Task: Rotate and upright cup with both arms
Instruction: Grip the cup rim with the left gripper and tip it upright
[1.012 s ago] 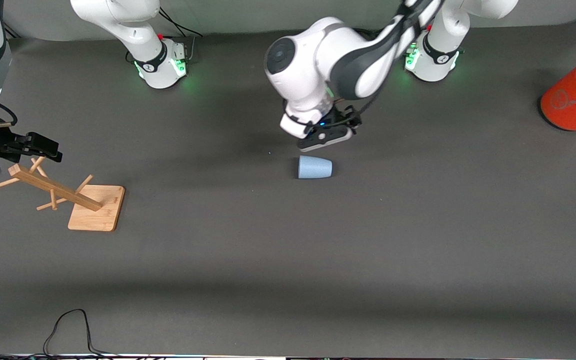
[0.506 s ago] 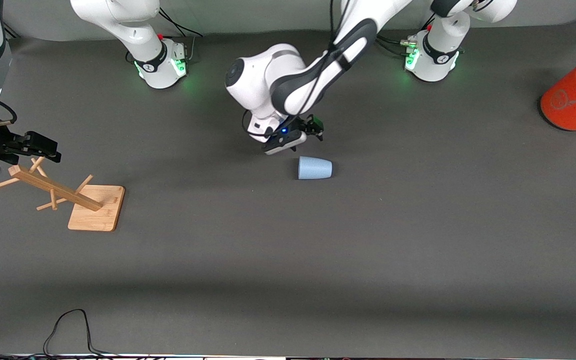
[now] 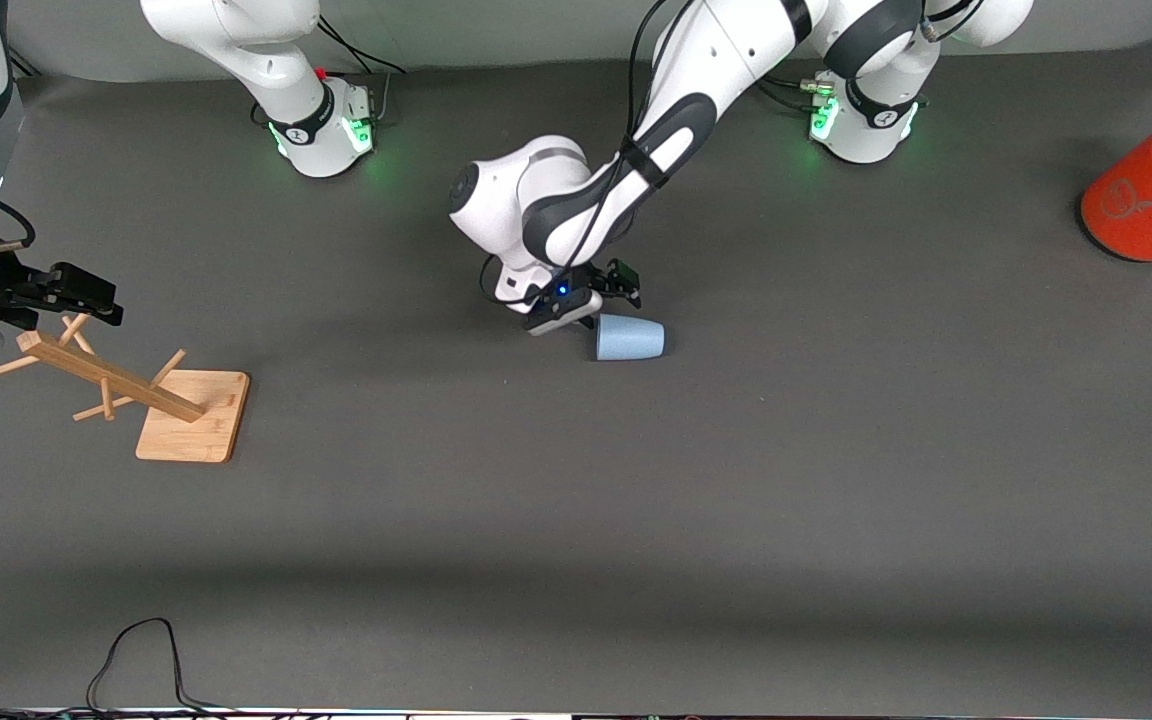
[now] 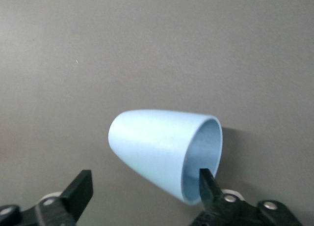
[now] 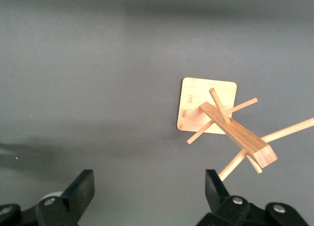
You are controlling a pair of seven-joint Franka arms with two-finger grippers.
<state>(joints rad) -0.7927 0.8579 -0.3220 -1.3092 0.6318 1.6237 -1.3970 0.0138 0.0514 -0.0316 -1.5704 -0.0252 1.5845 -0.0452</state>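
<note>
The pale-blue cup (image 3: 629,337) lies on its side mid-table, its mouth toward the right arm's end. My left gripper (image 3: 594,303) is low at the cup's mouth end and open. In the left wrist view the cup (image 4: 154,145) fills the middle. One finger (image 4: 208,185) stands at the mouth's rim, and the other finger (image 4: 78,192) is apart from the cup's wall. The left gripper (image 4: 144,190) holds nothing. My right gripper (image 3: 96,298) waits open and empty (image 5: 147,189) over the wooden rack.
A wooden peg rack (image 3: 151,395) on a square base stands at the right arm's end; it also shows in the right wrist view (image 5: 223,118). A large orange can (image 3: 1148,198) lies at the left arm's end. A black cable (image 3: 136,655) loops at the near edge.
My left arm has swung toward the right arm's end and come down to the cup's mouth end. The cup has not moved. The right arm has not moved.
</note>
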